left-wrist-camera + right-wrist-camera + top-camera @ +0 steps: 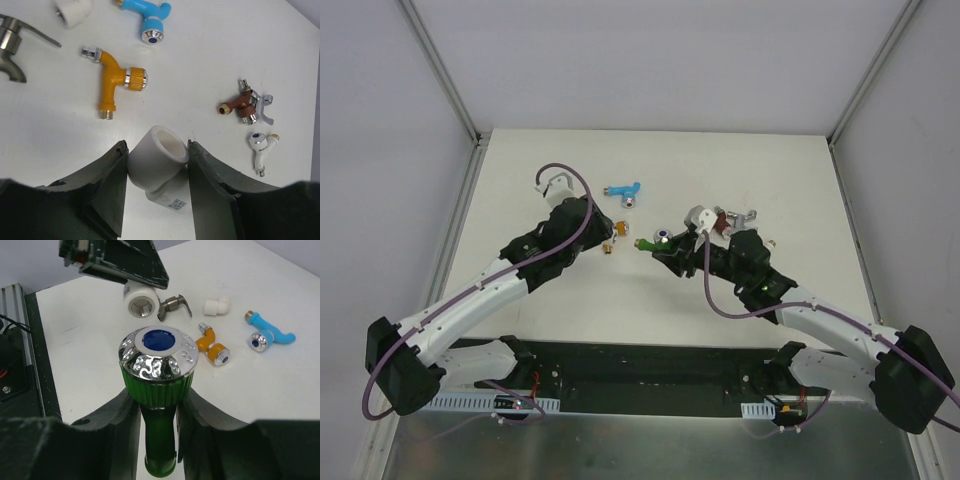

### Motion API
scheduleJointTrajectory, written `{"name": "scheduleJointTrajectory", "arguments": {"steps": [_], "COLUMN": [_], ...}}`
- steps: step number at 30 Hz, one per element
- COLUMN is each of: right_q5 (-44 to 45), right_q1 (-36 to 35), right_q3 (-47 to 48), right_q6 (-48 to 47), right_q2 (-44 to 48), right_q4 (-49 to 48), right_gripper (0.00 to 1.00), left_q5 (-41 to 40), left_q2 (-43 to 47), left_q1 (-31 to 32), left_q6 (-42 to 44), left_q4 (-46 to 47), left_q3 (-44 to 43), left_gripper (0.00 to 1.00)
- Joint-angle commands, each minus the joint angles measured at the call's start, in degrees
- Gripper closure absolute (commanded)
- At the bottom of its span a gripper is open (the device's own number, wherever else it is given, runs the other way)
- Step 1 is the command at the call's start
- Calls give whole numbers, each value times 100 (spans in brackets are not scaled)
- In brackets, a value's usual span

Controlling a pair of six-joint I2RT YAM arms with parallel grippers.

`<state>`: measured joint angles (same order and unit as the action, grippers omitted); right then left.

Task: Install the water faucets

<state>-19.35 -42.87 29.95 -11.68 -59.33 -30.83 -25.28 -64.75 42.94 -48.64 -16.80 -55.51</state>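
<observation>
The green faucet (159,440) sits near the middle of the table (770,170). It is clamped by its body in the right gripper (159,402), whose jaws are drawn in tight on either side, chrome cap toward the camera. At about 10 o'clock from it, well apart, the left gripper (157,150) has its jaws closed partway around a white pipe fitting (152,165), open mouth facing out.

No tap seen here is joined to a fitting, so the job looks barely begun, with this first pairing not yet made. The blue faucet (147,17), orange faucet (116,82), silver faucet (12,50), reddish-brown faucet (242,105) and white faucet (260,147) all lie loose.

In the top view, blue lies at 11 o'clock of the green one, orange just beside it at 9, and a cluster crowds 2 o'clock. Bare surface runs along the far strip at 12 and the near strip at 6. The side edges at 3 and 9 stand well off.
</observation>
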Motion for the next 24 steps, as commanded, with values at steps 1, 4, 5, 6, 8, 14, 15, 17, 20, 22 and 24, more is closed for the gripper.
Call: {"name": "scheduleJointTrajectory", "arguments": {"steps": [1,4,5,6,8,14,15,17,20,22,24], "right_q5": [-218,-393,-463,-507,-578,-815,-842,-938,-860,-790,-728], "right_q1": [-405,-511,-538,-564,-626,-687,-705,-714,-819,-863,-898], "right_q3": [669,819,854,863,819,600,564,555,590,626,643], "right_q6": [-1404,-1986,-2144,-2311,-2688,-3480,-3525,-3674,-3999,-4148,-4272], "right_q2": [-254,-447,-526,-579,-667,-966,-1010,-1072,-1177,-1221,-1274], "right_q4": [50,95,60,7,-194,-1160,-1327,-1478,-1479,-1479,-1505], "right_gripper": [100,100,100,100,100,100,100,100,100,100,100], "left_q5": [-22,198,364,548,821,1349,1437,1525,1657,1710,1728], "left_q2": [506,700,753,788,824,903,903,903,920,938,929], "left_q1": [-285,-487,-575,-680,-804,-857,-857,-866,-866,-857,-866], "left_q6": [-470,-515,-506,-488,-462,-190,-155,-119,-58,-66,-40], "left_q4": [115,124,124,124,124,133,124,133,124,133,124], "left_q3": [347,514,549,567,585,497,479,470,453,436,435], "left_gripper": [100,100,100,100,100,100,100,100,100,100,100]}}
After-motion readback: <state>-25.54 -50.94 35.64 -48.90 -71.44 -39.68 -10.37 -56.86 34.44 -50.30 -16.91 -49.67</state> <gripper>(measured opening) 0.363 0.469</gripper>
